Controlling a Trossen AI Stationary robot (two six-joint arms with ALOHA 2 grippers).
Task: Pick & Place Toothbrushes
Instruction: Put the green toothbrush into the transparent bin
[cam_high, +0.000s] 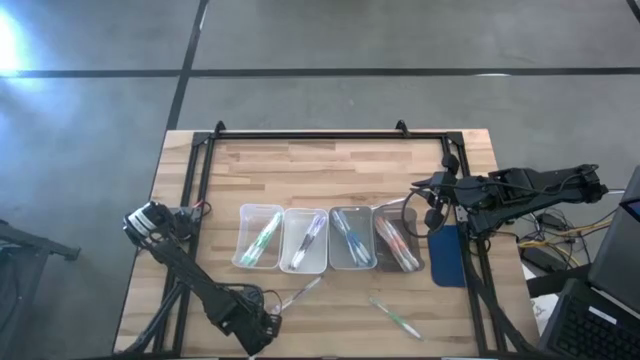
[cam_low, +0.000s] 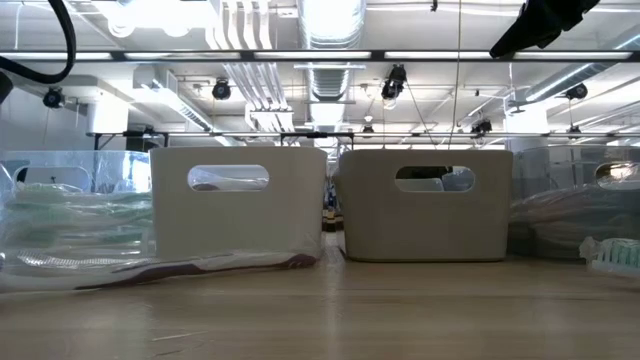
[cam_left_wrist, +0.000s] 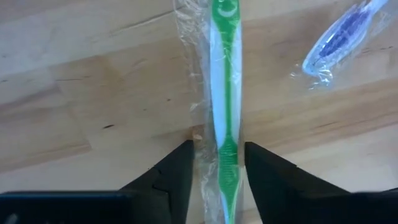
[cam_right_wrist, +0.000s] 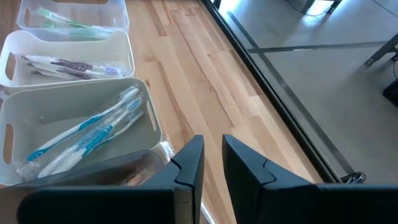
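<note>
Left gripper (cam_left_wrist: 214, 171), at the table's near edge towards its left corner: fingers spread, straddling a green-and-white toothbrush in clear wrap (cam_left_wrist: 225, 106), flat on the wooden table (cam_left_wrist: 93, 93). A purple wrapped toothbrush (cam_left_wrist: 345, 34) is seen nearby. Right gripper (cam_right_wrist: 212, 163), jaws narrowly parted and empty, is held over the right-hand end of the four-tray row, above the red-toothbrush tray (cam_high: 398, 243).
</note>
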